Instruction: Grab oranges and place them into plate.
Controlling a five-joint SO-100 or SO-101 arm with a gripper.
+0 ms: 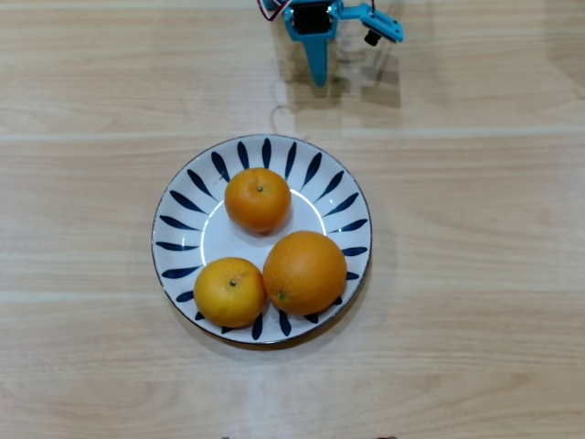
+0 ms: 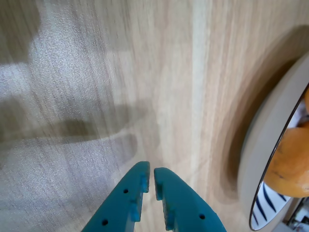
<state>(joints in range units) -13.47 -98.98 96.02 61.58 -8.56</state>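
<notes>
End effector (image 2: 149, 180): teal, jaws closed to thin slit, nothing held; seen above bare tabletop (image 1: 475, 229), apart from plate (image 1: 178, 197), at top edge of overhead view. Plate: central on tabletop. Oranges, three, all on plate: upper (image 1: 258, 198), lower left (image 1: 229, 292), larger lower right (image 1: 305, 272); lower two touching.
</notes>
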